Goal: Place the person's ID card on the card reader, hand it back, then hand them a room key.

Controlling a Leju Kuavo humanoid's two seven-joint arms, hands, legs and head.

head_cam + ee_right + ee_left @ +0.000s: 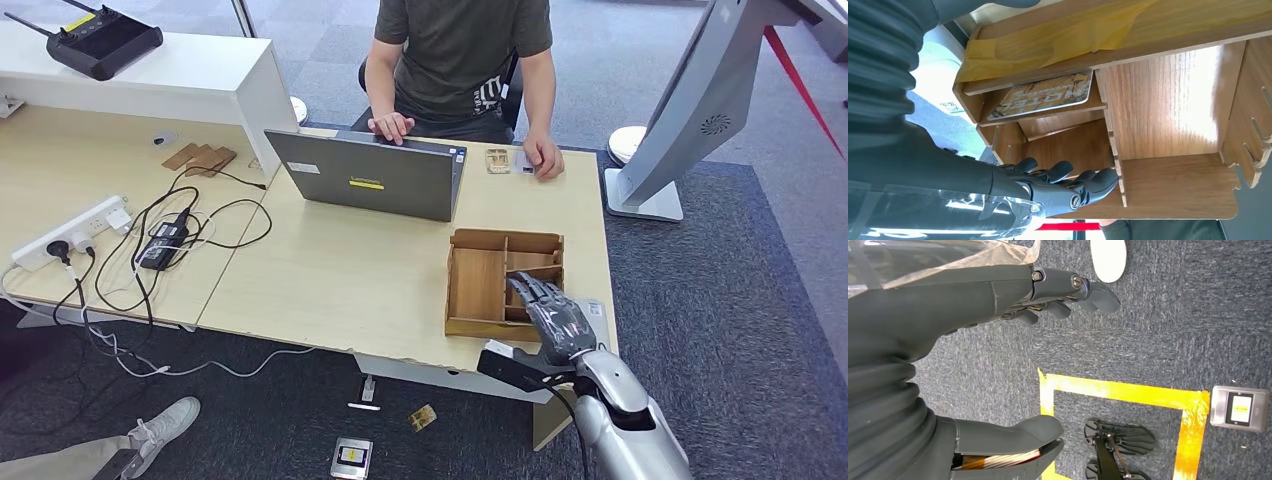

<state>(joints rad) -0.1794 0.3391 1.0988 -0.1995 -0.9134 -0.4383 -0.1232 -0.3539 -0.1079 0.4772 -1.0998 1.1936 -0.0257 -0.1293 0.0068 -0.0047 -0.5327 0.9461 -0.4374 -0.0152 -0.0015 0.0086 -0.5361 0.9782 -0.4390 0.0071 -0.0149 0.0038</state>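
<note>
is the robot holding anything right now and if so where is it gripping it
Nothing is held. The right hand reaches open over the wooden organizer; the left hand hangs empty above the carpet.

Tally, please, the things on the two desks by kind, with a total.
Laptop: 1
Wooden organiser: 1
Power strip: 1
Power adapter: 1
Black controller: 1
Small wooden pieces: 1 cluster
Small items by the person's hand: 2
Total: 8
</note>
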